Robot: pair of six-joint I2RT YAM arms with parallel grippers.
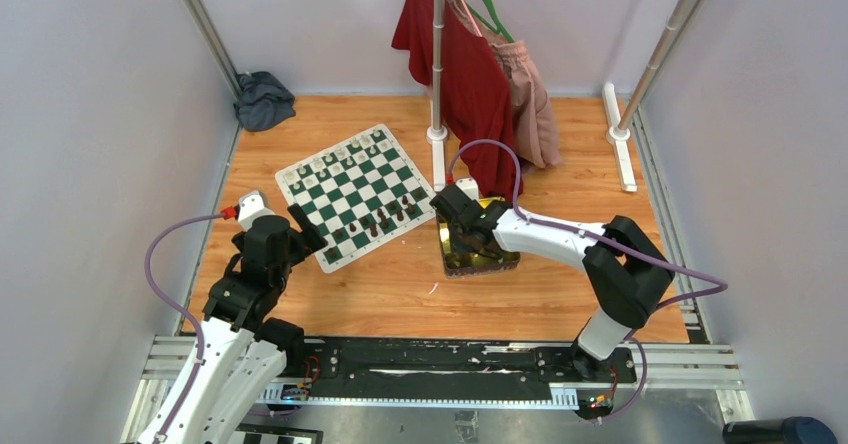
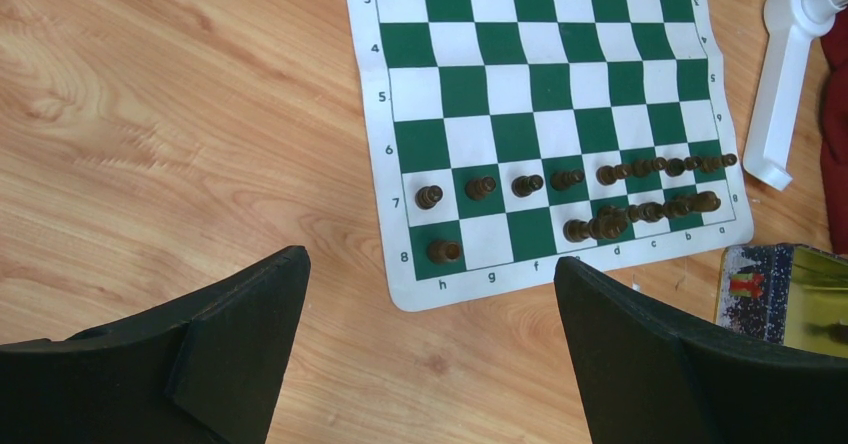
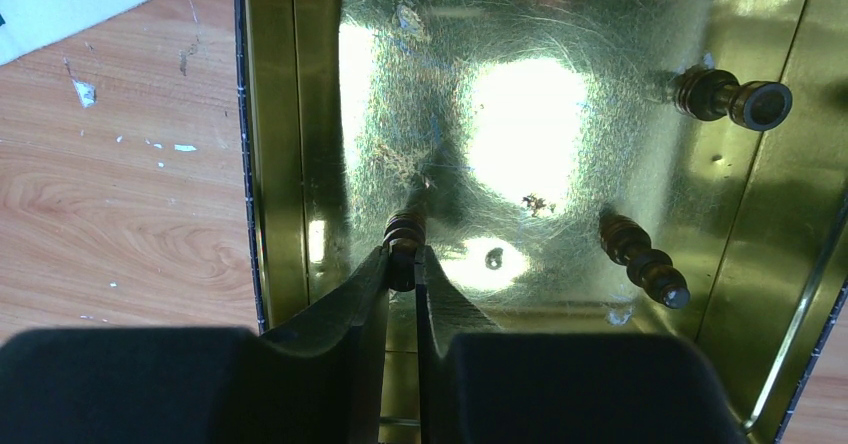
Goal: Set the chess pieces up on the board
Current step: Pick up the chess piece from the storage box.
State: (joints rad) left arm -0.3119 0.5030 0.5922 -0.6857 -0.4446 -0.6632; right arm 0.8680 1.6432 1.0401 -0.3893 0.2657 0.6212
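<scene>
Top external view showed you a light wooden table (image 1: 400, 299) closed in by plain grey-white walls (image 1: 90, 114), with one metal pole (image 1: 205, 24) leaning at the upper left of the frame and another at the upper right. In the upper left corner of the wood, a dark blue-grey cloth (image 1: 264, 100) lay in a heap. At the top centre a clothes rack (image 1: 438, 54) stood on the wood and carried a red garment (image 1: 470, 74), a pink garment (image 1: 530, 114) and a green hanger (image 1: 488, 2).

The board (image 1: 352, 192) lay flat at centre left, turned like a diamond. Cream-white pieces (image 1: 335, 159) stood along its upper-left side and dark brown pieces (image 1: 375, 226) along its lower-right side. Just to the right of it stood a shiny gold tin (image 1: 478, 260).

In the left wrist view, your left gripper (image 2: 430, 261) hung wide open and held nothing, over bare wood below the board's lower-left corner.

In the right wrist view, your right gripper (image 3: 402, 264) was inside the tin, its fingers pinched on one dark chessman (image 3: 404, 234). Two loose chessmen (image 3: 730, 97) lay on the tin's bottom at the right of the frame. The wood left of the tin showed small white flecks (image 3: 85, 92).
</scene>
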